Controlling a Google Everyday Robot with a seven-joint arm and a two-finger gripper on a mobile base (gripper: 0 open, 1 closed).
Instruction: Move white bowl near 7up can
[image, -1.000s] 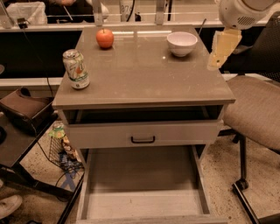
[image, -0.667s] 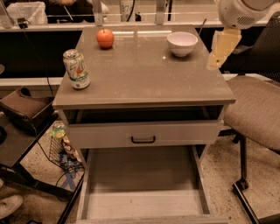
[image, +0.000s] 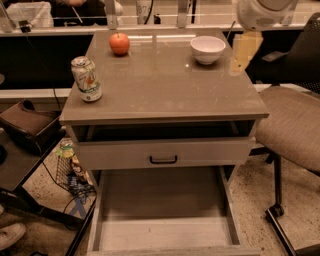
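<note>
The white bowl (image: 207, 49) stands upright at the back right of the grey table top (image: 160, 90). The 7up can (image: 86, 79), silver with green lettering, stands upright near the front left edge, far from the bowl. My gripper (image: 243, 51) hangs from the white arm (image: 261, 12) at the top right, just to the right of the bowl, above the table's right edge. It holds nothing that I can see.
An orange-red apple (image: 119, 44) sits at the back left of the top. Below the top an upper drawer (image: 162, 152) is slightly open and a lower drawer (image: 162, 220) is pulled far out. An office chair (image: 292, 125) stands at the right and a wire basket (image: 72, 172) at the lower left.
My gripper has moved a little to the left, closer to the white bowl. The bowl, can and apple have not moved.
</note>
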